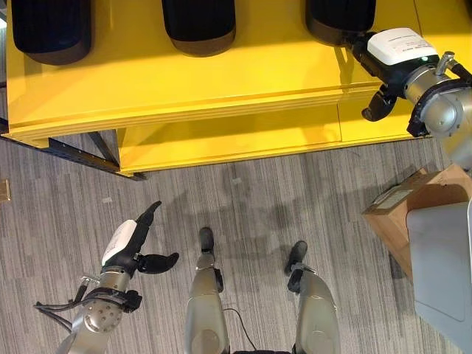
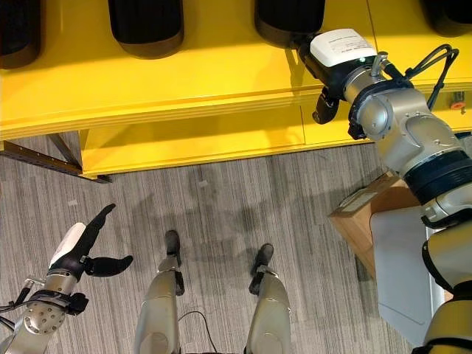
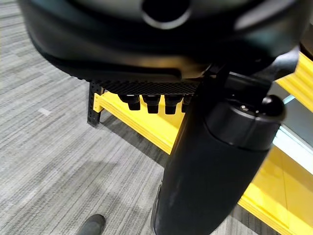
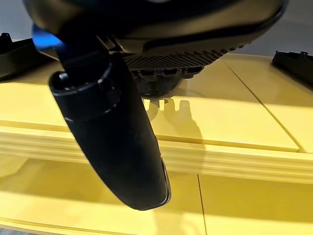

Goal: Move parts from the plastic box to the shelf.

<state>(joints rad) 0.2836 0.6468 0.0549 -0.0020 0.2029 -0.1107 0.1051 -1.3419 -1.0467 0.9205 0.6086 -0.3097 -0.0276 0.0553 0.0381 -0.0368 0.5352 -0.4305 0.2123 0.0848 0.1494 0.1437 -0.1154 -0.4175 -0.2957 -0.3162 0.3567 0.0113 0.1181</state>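
Black moulded parts sit in a row on the top board of the yellow shelf [image 1: 221, 81]: one at far left [image 1: 50, 29], one in the middle [image 1: 198, 26], and a third [image 1: 341, 18] right at the fingertips of the right hand [image 1: 391, 59]. The right arm reaches up over the shelf edge, white-backed hand over the board, thumb hanging down past the front lip. In the right wrist view the fingers [image 4: 164, 73] look fairly straight and together just above the board, with the dark edge of the part just beyond them; contact with the part cannot be told, and no curl around it shows, so I read the hand as relaxed and holding nothing. Left hand [image 1: 133, 247] hangs low over the grey floor, well apart from the shelf, fingers straight, thumb stuck out, empty. A brown cardboard box [image 1: 402, 214] stands on the floor at the robot's right, partly behind a pale grey panel [image 1: 442, 258]; no plastic box identified. Judging by look, the parts are rigid plastic shells, smooth and rounded, probably light but bulky and a bit slick; best taken at an edge or rim with fingers under and thumb over, not across the domed back. Placement of the third part appears about finished.
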